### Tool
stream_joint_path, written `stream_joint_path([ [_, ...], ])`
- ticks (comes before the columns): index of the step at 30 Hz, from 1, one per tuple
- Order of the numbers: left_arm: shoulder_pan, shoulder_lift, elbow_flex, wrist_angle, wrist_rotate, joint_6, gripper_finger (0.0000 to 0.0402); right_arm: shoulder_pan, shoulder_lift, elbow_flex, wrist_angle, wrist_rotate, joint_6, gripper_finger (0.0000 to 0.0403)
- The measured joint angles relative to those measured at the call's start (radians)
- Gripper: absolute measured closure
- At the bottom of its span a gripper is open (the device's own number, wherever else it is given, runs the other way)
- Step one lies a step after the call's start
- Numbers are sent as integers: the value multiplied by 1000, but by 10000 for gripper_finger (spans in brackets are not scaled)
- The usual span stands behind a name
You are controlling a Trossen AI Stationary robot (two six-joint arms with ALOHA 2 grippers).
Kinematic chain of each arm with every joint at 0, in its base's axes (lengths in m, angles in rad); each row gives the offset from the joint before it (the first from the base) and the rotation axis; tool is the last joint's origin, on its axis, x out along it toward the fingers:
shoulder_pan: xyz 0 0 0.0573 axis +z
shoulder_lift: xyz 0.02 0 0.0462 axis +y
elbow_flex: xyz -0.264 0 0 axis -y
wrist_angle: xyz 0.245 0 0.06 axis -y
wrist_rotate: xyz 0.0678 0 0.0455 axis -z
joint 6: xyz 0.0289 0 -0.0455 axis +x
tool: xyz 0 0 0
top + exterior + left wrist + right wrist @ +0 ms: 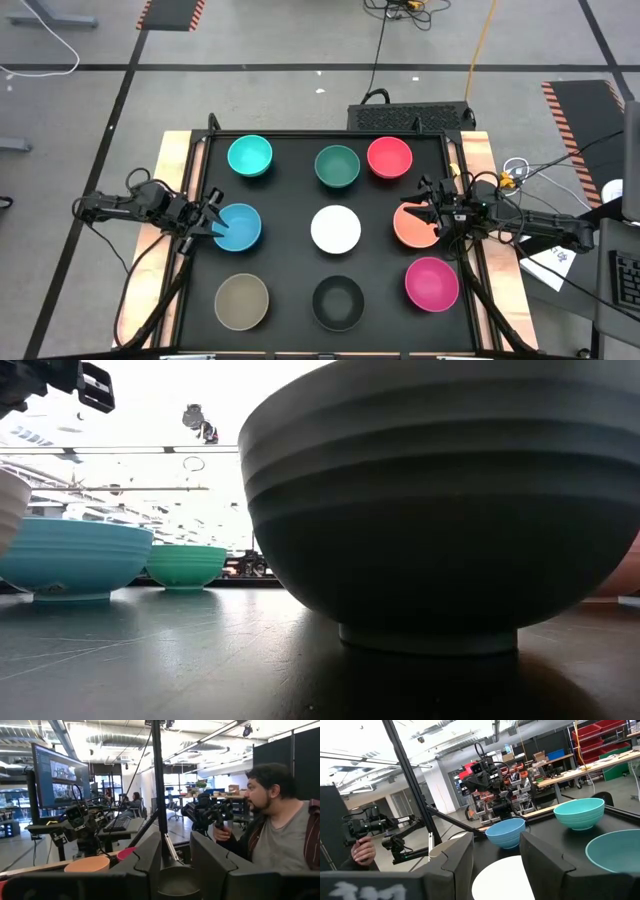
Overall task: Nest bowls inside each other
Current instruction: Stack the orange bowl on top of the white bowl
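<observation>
Nine bowls stand apart on their feet on the black mat (290, 195), in three rows. The far row is turquoise (249, 156), dark green (337, 166) and red-pink (389, 157). The middle row is blue (240, 228), white (335, 229) and orange (413, 228). The near row is tan (241, 301), black (338, 302) and magenta (431, 283). My left gripper (212, 221) hovers open over the blue bowl's left rim. My right gripper (428, 212) hovers open over the orange bowl. Both wrist views show nothing between the fingers.
The mat lies on a wooden table whose edges (172, 190) show at left and right. Cables and a black box (410, 115) lie beyond the far edge. A person (280, 835) holding a control handle sits beyond the table's near side.
</observation>
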Motion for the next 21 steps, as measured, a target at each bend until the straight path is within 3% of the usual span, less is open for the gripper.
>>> stream_joint_path([
  [21, 0, 0, 0, -1, 0, 9, 293, 0, 0, 0, -2, 0, -26, 252],
])
